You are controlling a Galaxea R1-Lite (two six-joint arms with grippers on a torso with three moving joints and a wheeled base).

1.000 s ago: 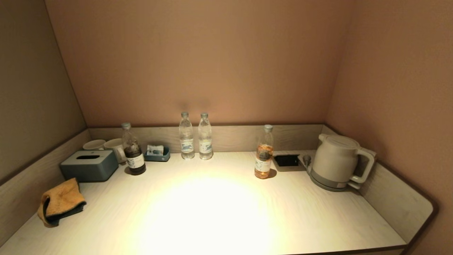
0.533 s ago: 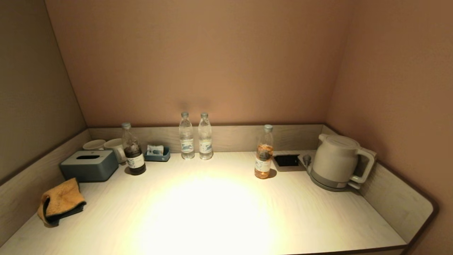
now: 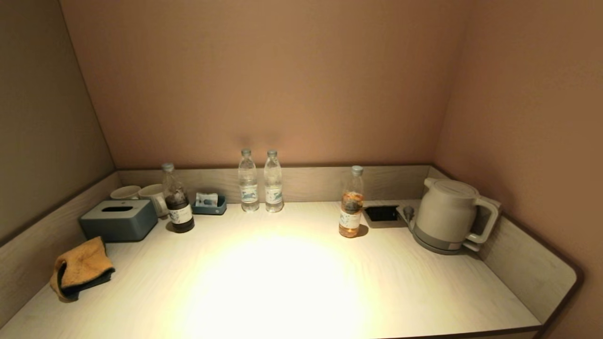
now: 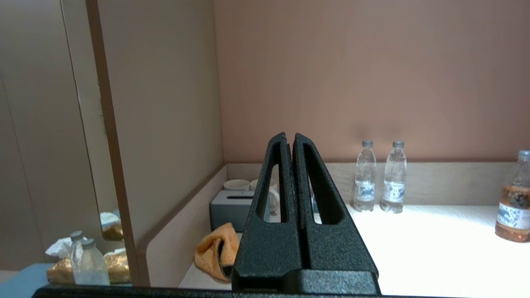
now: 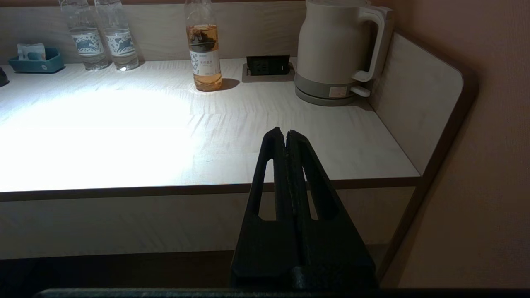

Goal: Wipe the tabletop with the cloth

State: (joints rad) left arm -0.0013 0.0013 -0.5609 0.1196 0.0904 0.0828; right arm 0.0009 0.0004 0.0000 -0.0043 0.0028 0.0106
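Observation:
An orange cloth with a dark underside [image 3: 81,268] lies crumpled at the near left of the light wooden tabletop [image 3: 292,282], by the left side wall; it also shows in the left wrist view [image 4: 216,250]. Neither arm shows in the head view. My left gripper [image 4: 289,138] is shut and empty, held off the table's front left, short of the cloth. My right gripper [image 5: 281,133] is shut and empty, held in front of and above the table's front edge at the right.
A grey tissue box [image 3: 118,219], two mugs [image 3: 141,194], a dark bottle [image 3: 178,201], a small blue tray [image 3: 209,205], two water bottles [image 3: 260,184], an amber bottle [image 3: 352,205], a socket panel [image 3: 381,214] and a white kettle [image 3: 450,214] stand along the back.

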